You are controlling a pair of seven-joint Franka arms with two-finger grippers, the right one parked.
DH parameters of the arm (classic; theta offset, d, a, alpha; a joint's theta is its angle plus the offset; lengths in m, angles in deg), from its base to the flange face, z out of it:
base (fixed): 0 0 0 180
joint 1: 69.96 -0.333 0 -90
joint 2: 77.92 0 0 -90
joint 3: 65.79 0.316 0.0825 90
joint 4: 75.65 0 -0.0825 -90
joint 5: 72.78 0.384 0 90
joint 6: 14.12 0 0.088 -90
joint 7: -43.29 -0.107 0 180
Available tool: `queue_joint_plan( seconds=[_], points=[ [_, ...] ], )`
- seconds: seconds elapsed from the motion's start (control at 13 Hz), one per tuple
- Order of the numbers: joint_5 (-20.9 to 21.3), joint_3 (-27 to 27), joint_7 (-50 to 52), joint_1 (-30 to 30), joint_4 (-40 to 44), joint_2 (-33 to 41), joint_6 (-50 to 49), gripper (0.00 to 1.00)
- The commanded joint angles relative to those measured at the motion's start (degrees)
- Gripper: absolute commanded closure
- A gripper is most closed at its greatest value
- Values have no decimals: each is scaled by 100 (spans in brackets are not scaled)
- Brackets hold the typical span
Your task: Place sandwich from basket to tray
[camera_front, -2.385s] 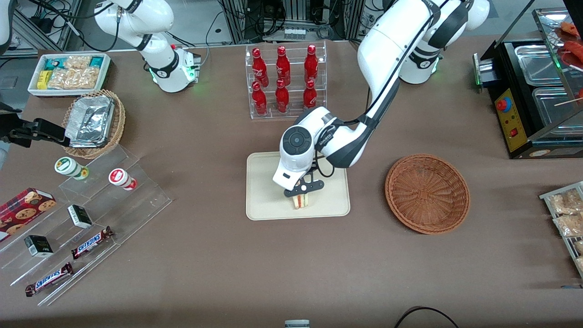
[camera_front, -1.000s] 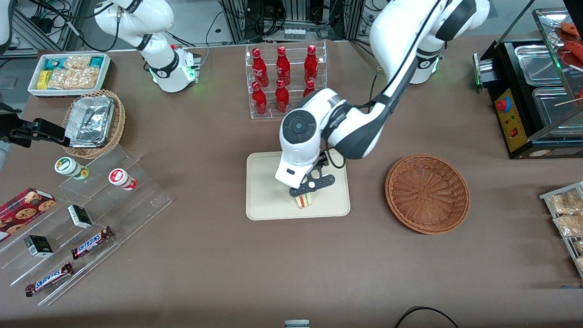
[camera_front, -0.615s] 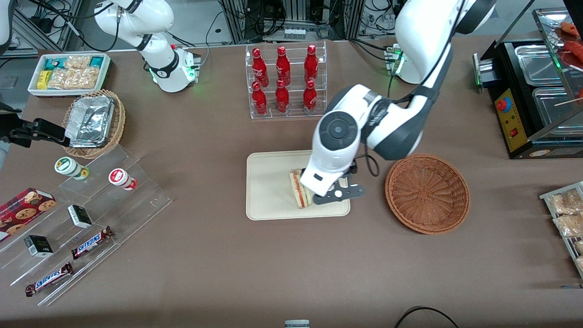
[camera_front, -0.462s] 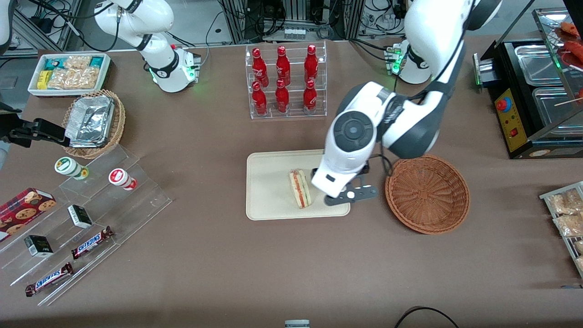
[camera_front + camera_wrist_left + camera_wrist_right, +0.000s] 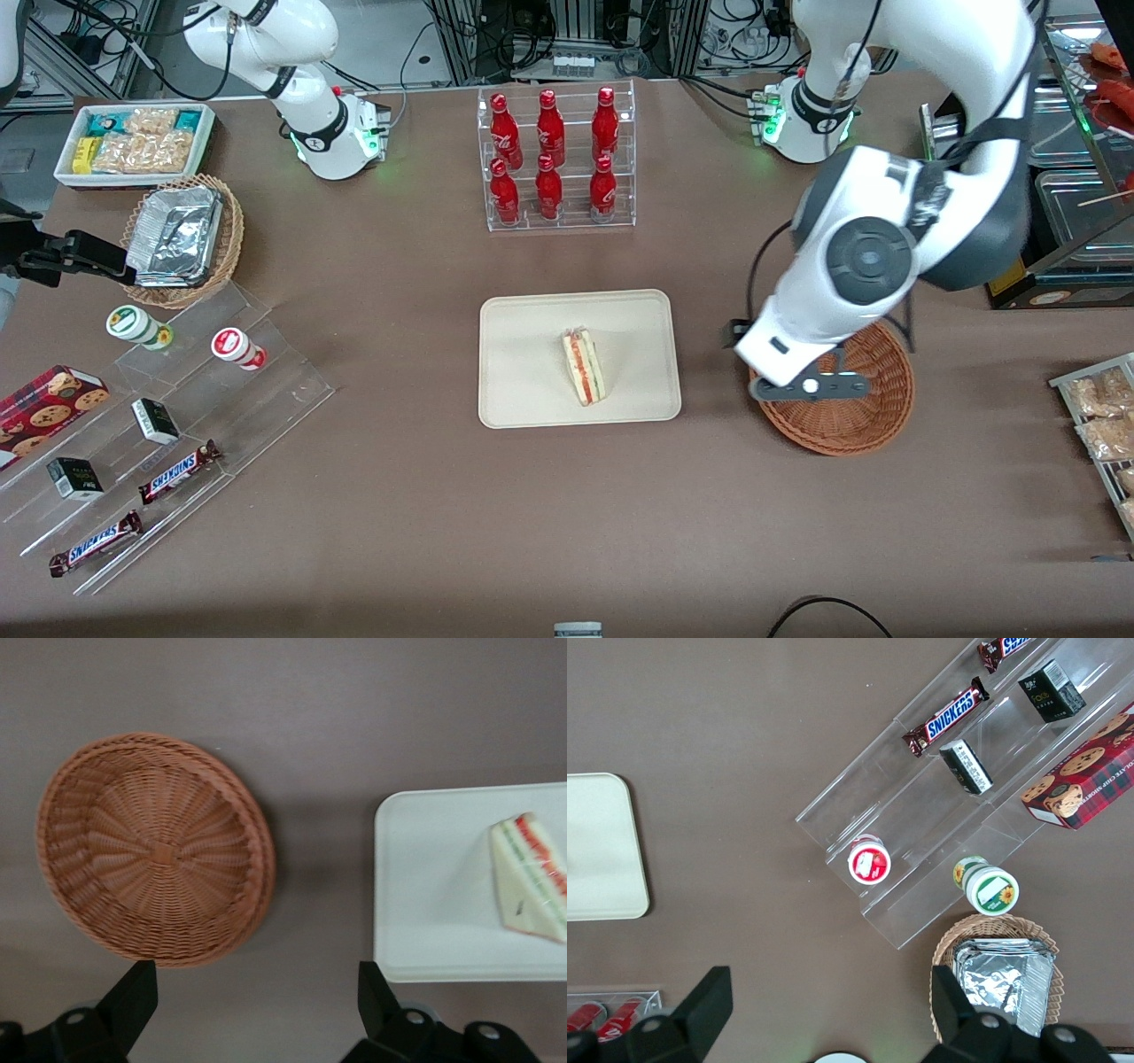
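On the tray point(image 5: 532, 390), a little nearer the front camera than its middle, the sandwich point(image 5: 585, 367) is seen lying with its red and green filling stripe facing up; bare cream surface is left all round it, and no rim is touched. In the left wrist view the sandwich point(image 5: 532, 875) is shown inside the tray point(image 5: 425, 904), with a strip of brown desk point(image 5: 323, 859) between the tray and the basket point(image 5: 155, 849). Nothing is seen in the basket point(image 5: 864, 416), which sits toward the working arm's end of the desk point(image 5: 532, 514), well apart from the tray's edge. A clear rack of red bottles point(image 5: 554, 159) stands farther from the front camera than the tray, separated from it by open desk. The gripper point(image 5: 811, 386) is held above the basket's rim on the tray's side, well clear of the sandwich. Its fingers point(image 5: 133, 999) are spread wide, and nothing is gripped between them.
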Motion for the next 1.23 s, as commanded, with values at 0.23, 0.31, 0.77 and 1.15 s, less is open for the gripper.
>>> queue_joint_plan(
  seconds=[0.23, 0.31, 0.77, 1.15],
  points=[
    [-207, -62, -1608, -1025, -805, 1011, -111, 0],
    [-267, -62, -1802, -1114, -797, 1098, -208, 0],
    [-400, -1, -2682, -1614, -770, 1617, -797, 0],
    [-347, 279, -2753, -1484, -445, 1688, -1104, 0]
  ],
)
